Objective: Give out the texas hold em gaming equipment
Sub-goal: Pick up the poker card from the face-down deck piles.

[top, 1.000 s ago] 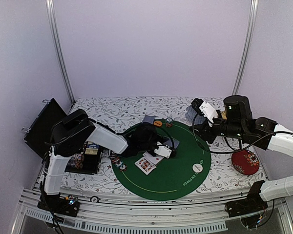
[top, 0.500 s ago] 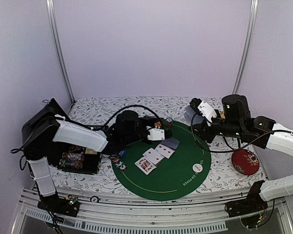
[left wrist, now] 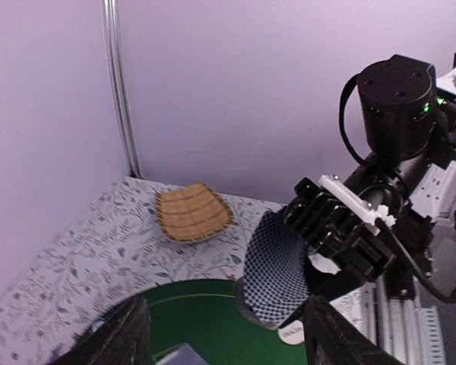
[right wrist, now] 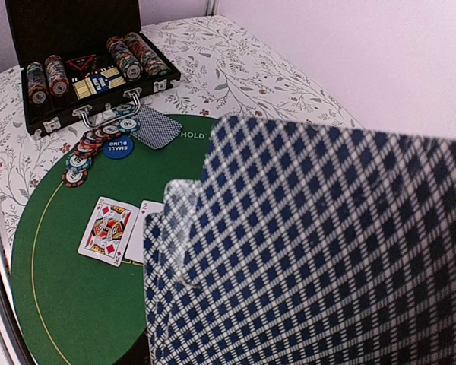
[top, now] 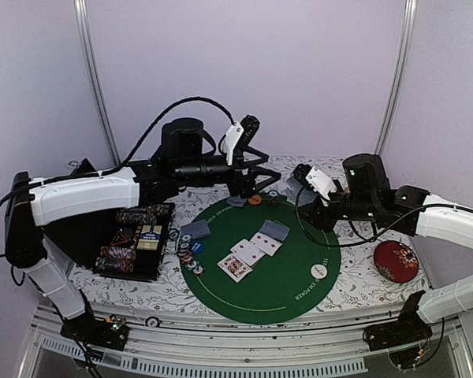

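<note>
My right gripper [top: 307, 187] is shut on a deck of blue-checked playing cards [top: 296, 189] over the far right edge of the green mat [top: 288, 287]. That deck [right wrist: 304, 251] fills the right wrist view and hides the fingers. My left gripper [top: 256, 175] hangs raised above the mat's far edge, open and empty, facing the deck [left wrist: 277, 270]. Three face-up cards [top: 248, 253] and a face-down card [top: 275, 230] lie on the mat. Another face-down card [top: 195, 230] lies by a row of poker chips [top: 188, 258] and a blue button [top: 197, 247]. A white button [top: 319, 271] and an orange button [top: 255, 200] also lie on the felt.
An open black case [top: 134, 240] with stacked chips stands left of the mat. A red dish [top: 396, 260] sits at the right. A woven basket [left wrist: 191, 213] rests near the back wall. Metal rails run up the rear corners.
The left arm has lifted off the mat and swung up and back toward the deck, its jaws opening. A face-down card now lies where it was. The right gripper has shifted slightly left.
</note>
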### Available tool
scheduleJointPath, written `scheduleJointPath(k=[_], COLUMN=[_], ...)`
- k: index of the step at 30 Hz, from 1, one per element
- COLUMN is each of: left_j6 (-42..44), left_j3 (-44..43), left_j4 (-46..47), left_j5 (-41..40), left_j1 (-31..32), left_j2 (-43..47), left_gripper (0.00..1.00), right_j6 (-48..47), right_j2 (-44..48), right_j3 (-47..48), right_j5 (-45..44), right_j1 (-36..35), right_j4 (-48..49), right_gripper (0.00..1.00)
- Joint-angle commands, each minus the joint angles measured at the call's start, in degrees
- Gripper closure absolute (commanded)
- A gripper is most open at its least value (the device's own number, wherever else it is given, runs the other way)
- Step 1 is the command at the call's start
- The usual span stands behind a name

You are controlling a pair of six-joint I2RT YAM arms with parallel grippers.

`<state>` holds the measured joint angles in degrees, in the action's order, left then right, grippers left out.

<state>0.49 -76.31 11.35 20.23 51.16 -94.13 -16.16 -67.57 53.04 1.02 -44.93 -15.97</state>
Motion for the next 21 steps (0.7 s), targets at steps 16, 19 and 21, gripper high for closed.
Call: scheduleJointPath(k=[16,19,21], left_j6=[-14.92,-15.63,-16.05], left_j3=[11.62,12.42,12.72], left_j4=[-9.83,-9.9,-9.66], left_j5=[5.62,3.19,1.65], left_j1=[-5.21,-5.33,-5.3], left_j2=[9.34,9.47,9.55], left_gripper=[0.07,0.09,0.11], right_j6=[0.87,0.87,0.87], right_j2=[-10.24,-11.23,-11.71], right_j3=[3.4,3.9,4.07], right_j5=[7.64,8.12,8.32], right_j1=[-6.09,-6.86,-7.16], right_j4=[8.3,9.0,9.28], right_gripper=[0.56,0.56,0.56])
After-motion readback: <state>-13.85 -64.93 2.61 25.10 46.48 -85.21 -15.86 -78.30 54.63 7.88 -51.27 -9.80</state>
